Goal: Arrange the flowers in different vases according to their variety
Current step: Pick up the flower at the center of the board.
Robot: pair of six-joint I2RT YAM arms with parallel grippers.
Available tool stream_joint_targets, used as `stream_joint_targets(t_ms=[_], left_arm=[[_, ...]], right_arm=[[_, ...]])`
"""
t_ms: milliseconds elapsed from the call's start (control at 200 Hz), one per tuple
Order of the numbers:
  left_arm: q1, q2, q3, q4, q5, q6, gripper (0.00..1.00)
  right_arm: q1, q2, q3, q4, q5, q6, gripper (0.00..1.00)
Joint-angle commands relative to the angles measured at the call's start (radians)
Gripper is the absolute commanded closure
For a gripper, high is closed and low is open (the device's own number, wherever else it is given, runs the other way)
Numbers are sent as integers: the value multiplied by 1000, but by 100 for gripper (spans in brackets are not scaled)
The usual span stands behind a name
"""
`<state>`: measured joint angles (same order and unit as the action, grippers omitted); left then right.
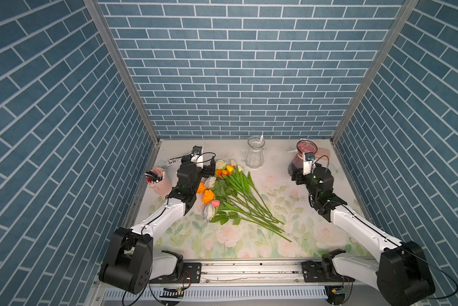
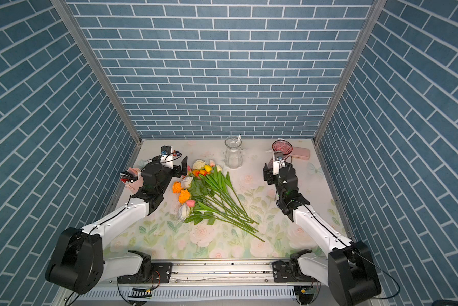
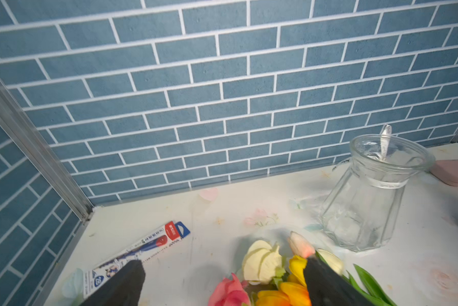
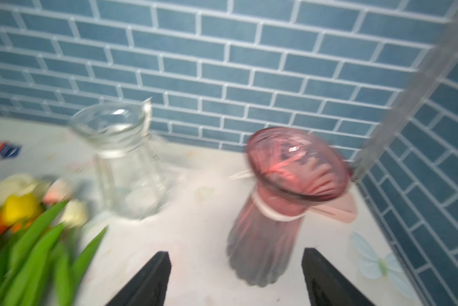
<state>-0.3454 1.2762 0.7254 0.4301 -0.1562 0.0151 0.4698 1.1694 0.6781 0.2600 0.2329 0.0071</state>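
The flowers (image 1: 230,190) lie in one bunch left of the table's middle, heads to the left and stems running toward the front right. In the left wrist view cream, pink, yellow and orange heads (image 3: 262,262) show. My left gripper (image 3: 222,267) is open above those heads, one finger (image 3: 325,286) over a yellow tulip. The clear vase (image 1: 255,156) stands empty at the back centre. The purple-pink vase (image 4: 275,212) stands upright at the back right. My right gripper (image 4: 236,253) is open in front of the vase, not touching it.
A pink pen cup (image 1: 159,182) stands by the left wall beside my left arm. A pen packet (image 3: 143,251) lies at the back left. A flat pink case (image 2: 300,153) lies behind the purple-pink vase. Tiled walls close three sides.
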Motion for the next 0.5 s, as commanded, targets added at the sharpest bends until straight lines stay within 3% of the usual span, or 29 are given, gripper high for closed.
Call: stream_joint_targets(t_ms=[0,220,365,495], left_arm=[[-81,-52,14,-253,-116,-115,0],[-196,-197,23,-441,-159,-260,0],[-239,-301,-11,-533,-150,-351,0],[-260,-347,-64,-565,-88,-429,0]], right_arm=[[154,47,88,-308,74,74,18],[379,269,261,-391,-41,269,21],[415,511,435,-425,-194,354,29],[418,676,587,-491,-233,391,37]])
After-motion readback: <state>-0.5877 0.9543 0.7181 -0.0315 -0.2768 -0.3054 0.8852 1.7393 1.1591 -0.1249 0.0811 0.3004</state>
